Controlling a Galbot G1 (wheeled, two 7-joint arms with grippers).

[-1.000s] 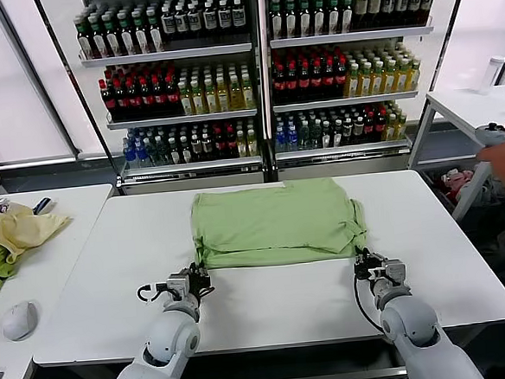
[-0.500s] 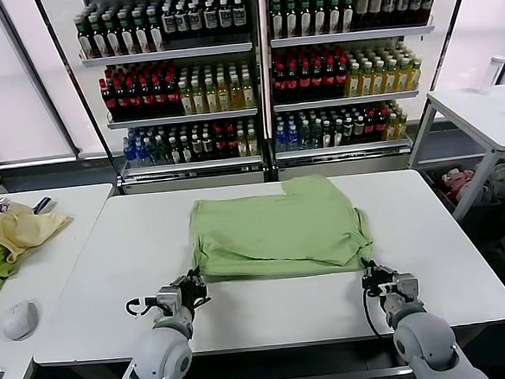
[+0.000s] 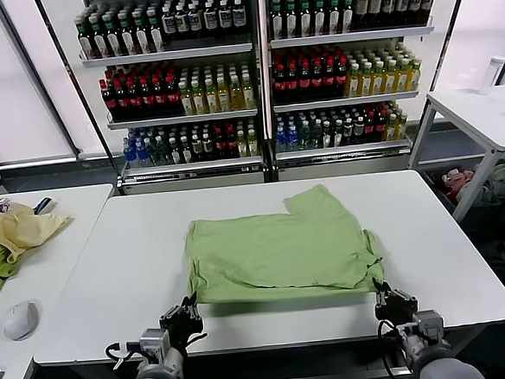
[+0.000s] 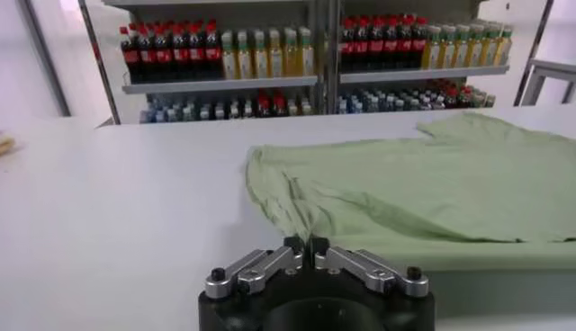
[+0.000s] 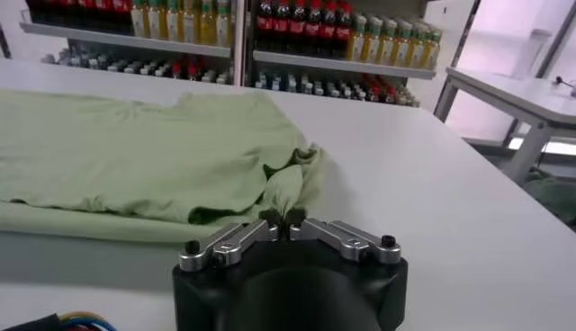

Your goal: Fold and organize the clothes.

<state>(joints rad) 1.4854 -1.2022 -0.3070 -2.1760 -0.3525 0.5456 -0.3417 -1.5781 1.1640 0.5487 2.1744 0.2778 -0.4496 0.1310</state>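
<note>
Shirt (image 3: 279,255) lies mid-frame on worktop (image 3: 111,277), long axis left-right. Your left gripper (image 3: 190,313) and right gripper (image 3: 383,294) pinch lower corners, jaws closed on cloth.

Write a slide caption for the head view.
Both grippers pinch the green shirt's near edge at the table front.

My head cam looks down over the table (image 3: 84,253); both wrist cams sit low, facing the drink shelves (image 4: 225,63), sharing the shirt (image 3: 279,253).
</note>
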